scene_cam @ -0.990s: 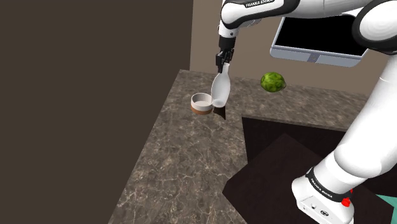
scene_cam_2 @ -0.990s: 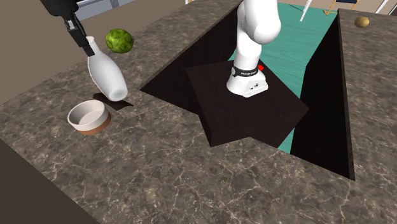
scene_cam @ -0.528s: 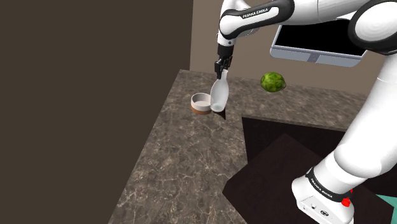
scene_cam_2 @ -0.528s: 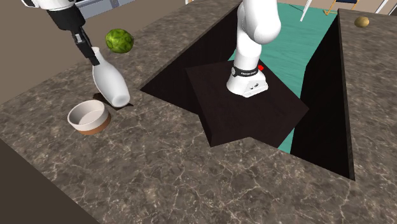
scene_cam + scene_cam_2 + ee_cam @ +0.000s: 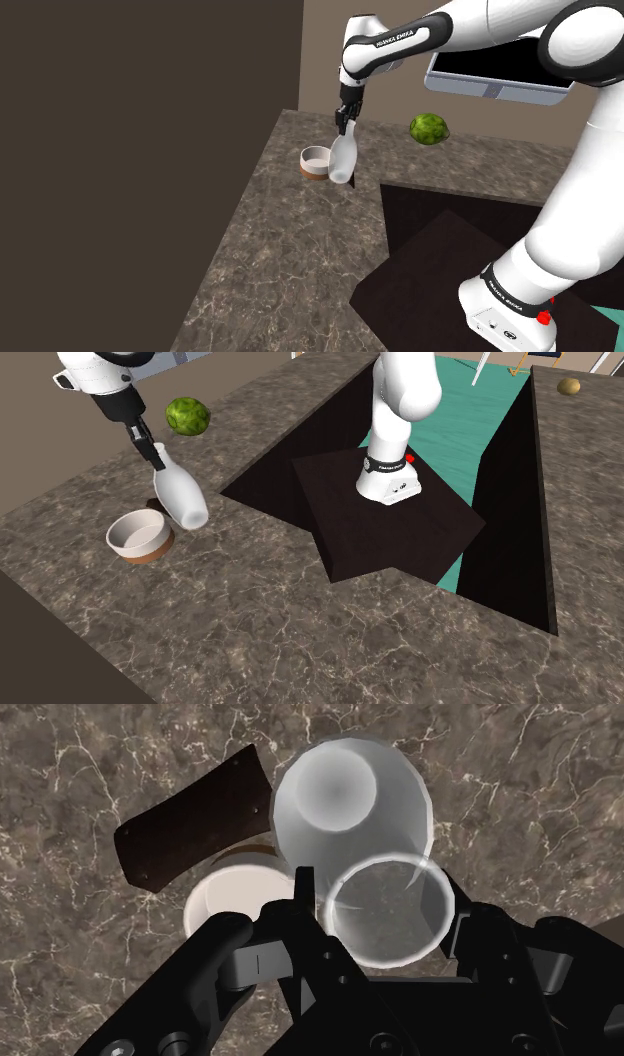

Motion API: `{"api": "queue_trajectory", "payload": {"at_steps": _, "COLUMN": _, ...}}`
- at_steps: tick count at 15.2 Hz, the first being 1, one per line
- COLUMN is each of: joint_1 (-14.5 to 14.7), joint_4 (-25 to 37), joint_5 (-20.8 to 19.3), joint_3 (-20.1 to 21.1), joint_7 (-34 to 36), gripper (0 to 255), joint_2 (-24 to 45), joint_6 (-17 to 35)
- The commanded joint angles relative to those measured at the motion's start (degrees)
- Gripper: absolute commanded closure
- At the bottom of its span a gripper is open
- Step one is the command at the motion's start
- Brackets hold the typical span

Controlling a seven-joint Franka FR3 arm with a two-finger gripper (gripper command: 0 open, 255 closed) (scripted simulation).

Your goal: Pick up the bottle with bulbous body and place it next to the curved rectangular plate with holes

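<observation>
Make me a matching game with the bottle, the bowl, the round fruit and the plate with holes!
Things:
1. bottle
2. bowl
3. round fruit
4. plate with holes

Descriptions:
A. green
B. dark brown and flat
C. tilted, clasped in the gripper
D. white inside, brown outside

Pairs: 1-C, 2-D, 3-A, 4-B

The table (image 5: 300,622) carries one white bottle (image 5: 178,492), one white bowl (image 5: 138,536) with a brown base, one dark brown curved plate (image 5: 190,824), one green fruit (image 5: 187,416), and one small brown ball (image 5: 569,386) well apart.
</observation>
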Motion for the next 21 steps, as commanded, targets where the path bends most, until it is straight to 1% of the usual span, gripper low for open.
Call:
{"api": "queue_trajectory", "payload": {"at_steps": 1, "joint_1": 0.06, "joint_4": -0.84, "joint_5": -0.15, "joint_3": -0.03, "joint_7": 0.17, "gripper": 255, "joint_2": 0.58, "joint_6": 1.46}}
{"api": "queue_trajectory", "payload": {"at_steps": 18, "joint_1": 0.49, "joint_4": -5.04, "joint_5": -1.68, "joint_3": -0.68, "joint_7": 1.24, "gripper": 255, "joint_2": 7.25, "joint_6": 12.24}}
{"api": "queue_trajectory", "payload": {"at_steps": 21, "joint_1": 0.51, "joint_4": -5.12, "joint_5": -1.74, "joint_3": -0.71, "joint_7": 1.28, "gripper": 255, "joint_2": 7.50, "joint_6": 12.56}}
